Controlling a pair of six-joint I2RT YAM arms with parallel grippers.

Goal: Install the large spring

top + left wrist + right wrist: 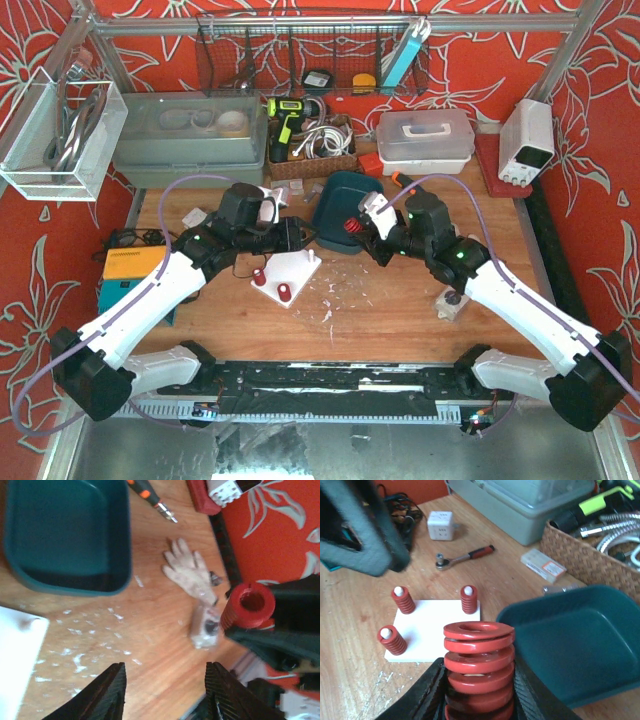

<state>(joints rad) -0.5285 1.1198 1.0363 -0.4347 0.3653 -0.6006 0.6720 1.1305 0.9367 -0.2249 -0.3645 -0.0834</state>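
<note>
The large red spring [479,665] stands upright between my right gripper's fingers [427,695], which are shut on its lower coils. It also shows in the top view [352,227] and end-on in the left wrist view [248,605]. The right gripper [358,232] holds it above the table, in front of the teal tray [340,200] and right of the white base plate [292,272]. In the right wrist view the plate [437,630] carries three small red springs on pegs [402,600]. My left gripper [300,238] [167,692] is open and empty, well above the plate's far edge.
A ratchet wrench [465,557] and a white cube [441,525] lie beyond the plate. A wicker basket [590,545] and grey bins stand at the back. A small pale hand-shaped piece [192,575] and a screwdriver [152,500] lie right of the tray. White chips litter the wood.
</note>
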